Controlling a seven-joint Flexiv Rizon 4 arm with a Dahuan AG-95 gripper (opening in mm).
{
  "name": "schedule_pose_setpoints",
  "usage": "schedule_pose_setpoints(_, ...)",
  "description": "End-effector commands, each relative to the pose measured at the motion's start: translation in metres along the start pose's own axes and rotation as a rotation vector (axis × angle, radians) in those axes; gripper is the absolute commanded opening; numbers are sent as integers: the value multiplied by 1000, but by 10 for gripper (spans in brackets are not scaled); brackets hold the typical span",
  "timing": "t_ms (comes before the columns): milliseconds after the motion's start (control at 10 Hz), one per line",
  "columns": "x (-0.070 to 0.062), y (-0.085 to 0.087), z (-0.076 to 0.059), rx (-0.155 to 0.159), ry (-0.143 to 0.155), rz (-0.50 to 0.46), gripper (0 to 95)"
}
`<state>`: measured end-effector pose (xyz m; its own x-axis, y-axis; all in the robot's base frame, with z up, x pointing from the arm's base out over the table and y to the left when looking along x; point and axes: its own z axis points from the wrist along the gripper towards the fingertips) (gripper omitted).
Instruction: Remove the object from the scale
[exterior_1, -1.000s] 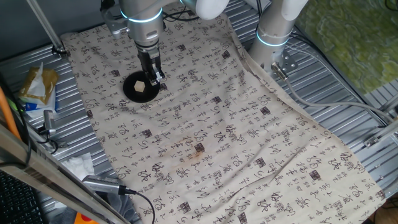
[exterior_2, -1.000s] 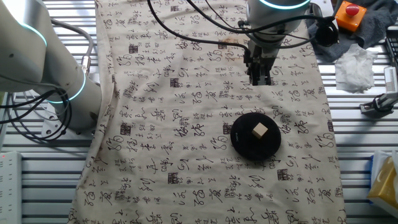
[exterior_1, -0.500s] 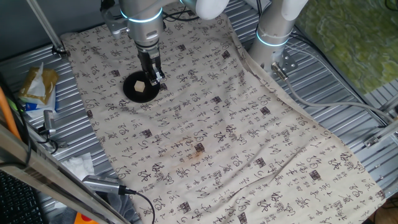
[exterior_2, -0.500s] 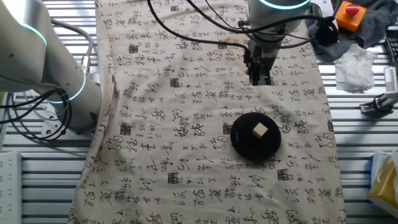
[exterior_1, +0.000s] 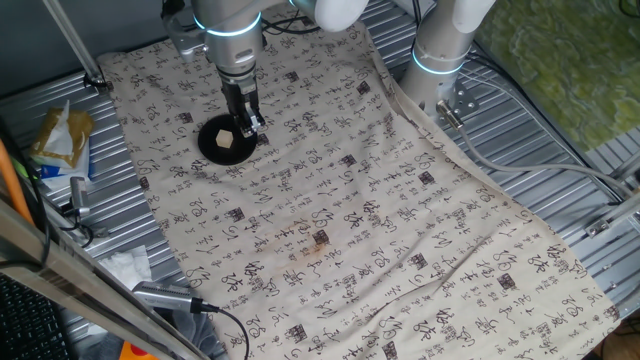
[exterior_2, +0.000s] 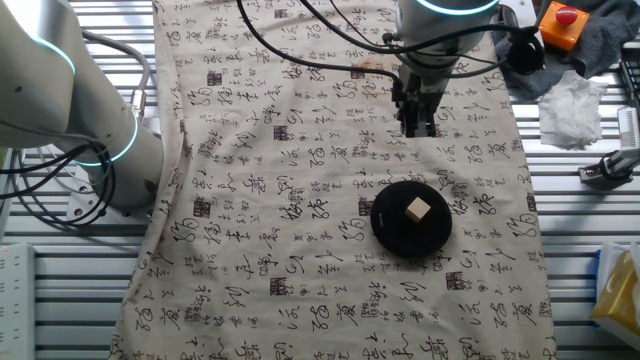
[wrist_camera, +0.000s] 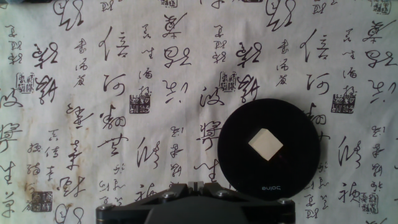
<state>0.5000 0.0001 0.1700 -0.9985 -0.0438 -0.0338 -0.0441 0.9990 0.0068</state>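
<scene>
Hand view: tan wooden block (wrist_camera: 265, 144) sitting near the middle of the round black scale (wrist_camera: 270, 149), untouched, off to the right of the fingers. Gripper (exterior_2: 416, 122) poised above the printed cloth (exterior_2: 300, 250) just beyond the disc, jaws apparently together and holding nothing. Whole removal left to do: align, descend, grasp, lift away. Plenty of bare cloth all round the scale for setting down.

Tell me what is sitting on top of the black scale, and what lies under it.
One small tan block sits on the scale, slightly off centre; nothing else is on it. The scale rests on the printed cloth, and the patch of cloth beneath it is covered.
</scene>
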Motion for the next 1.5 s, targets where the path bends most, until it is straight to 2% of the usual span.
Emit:
schedule_pose_setpoints(100,0,0,0,1,0,-1,0)
schedule_pose_setpoints(800,-2,0,-2,-5,7,0,0)
schedule_pose_setpoints(1200,-22,-2,-8,-5,16,-45,0)
schedule_pose_setpoints(1400,-32,-4,-5,-5,5,-115,0)
schedule_pose_setpoints(1500,-36,-5,1,-17,-6,-140,0)
